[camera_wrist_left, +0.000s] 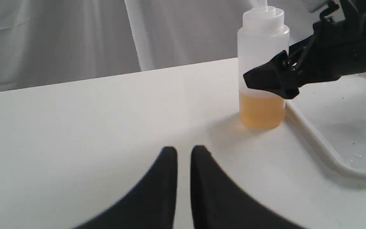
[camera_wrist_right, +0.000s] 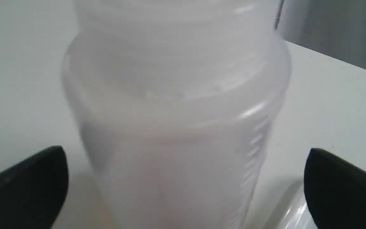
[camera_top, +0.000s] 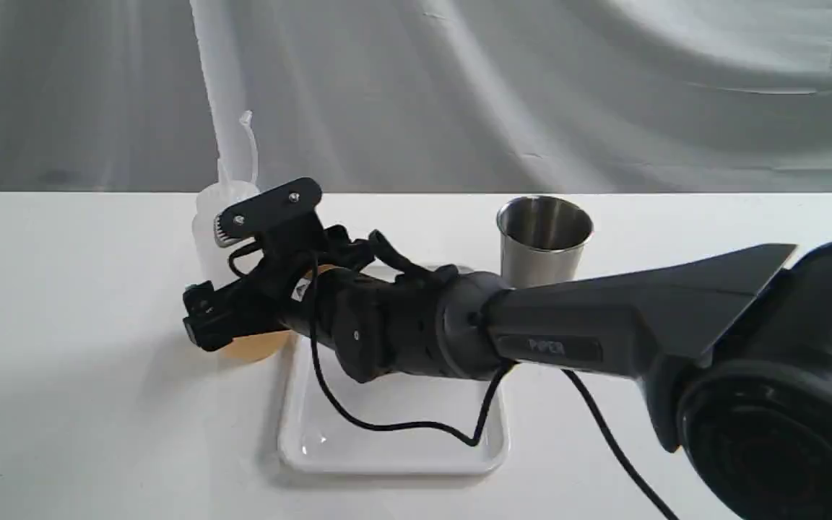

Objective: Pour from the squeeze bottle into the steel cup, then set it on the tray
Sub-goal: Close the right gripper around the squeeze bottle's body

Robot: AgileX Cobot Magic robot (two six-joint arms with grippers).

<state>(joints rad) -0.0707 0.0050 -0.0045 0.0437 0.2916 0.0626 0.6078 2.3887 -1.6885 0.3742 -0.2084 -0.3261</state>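
The squeeze bottle stands upright on the table just off the tray's left far corner, with amber liquid in its lower part and its cap strap sticking up. My right gripper reaches across over the tray and is open, one finger on each side of the bottle, with a gap showing at both fingers. The steel cup stands behind the tray's right far corner. My left gripper is shut on nothing, well above bare table near the bottle.
The right arm and its black cable lie over the tray, hiding its far half. The tray's rim runs close beside the bottle's base. A grey cloth backdrop hangs behind the table's far edge.
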